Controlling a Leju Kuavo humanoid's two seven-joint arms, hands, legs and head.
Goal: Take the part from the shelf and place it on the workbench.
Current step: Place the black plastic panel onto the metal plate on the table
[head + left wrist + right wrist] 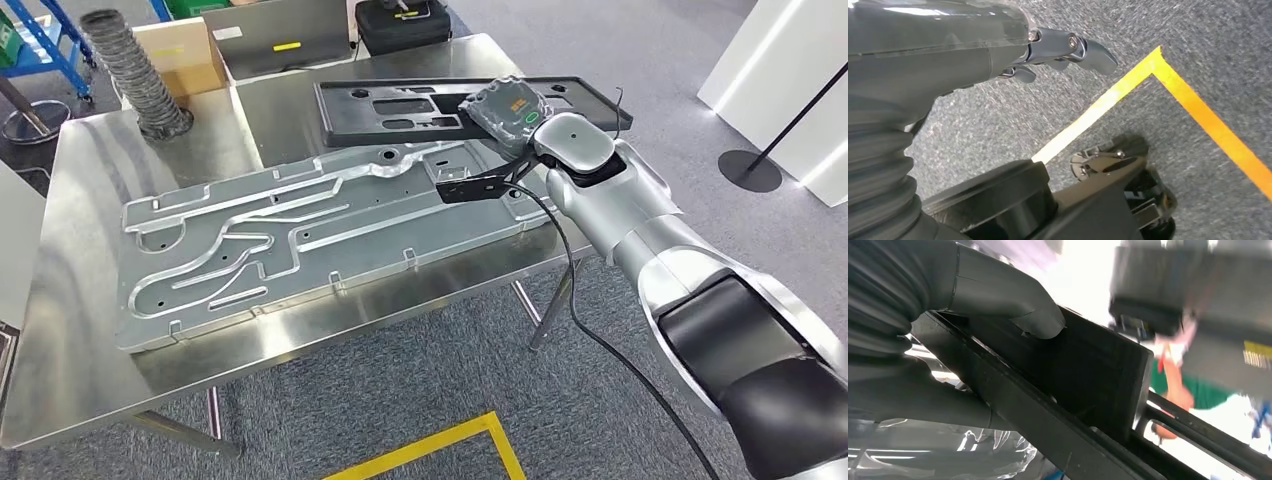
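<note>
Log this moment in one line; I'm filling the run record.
right hand: grips black part over workbench | left hand: idle above floor

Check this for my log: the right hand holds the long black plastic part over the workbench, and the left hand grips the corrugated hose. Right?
Not quite. The left hand grips nothing: the left wrist view shows it hanging over grey carpet. The corrugated hose stands untouched at the workbench's far corner. The right hand does hold the black plastic part, as the head view shows.
</note>
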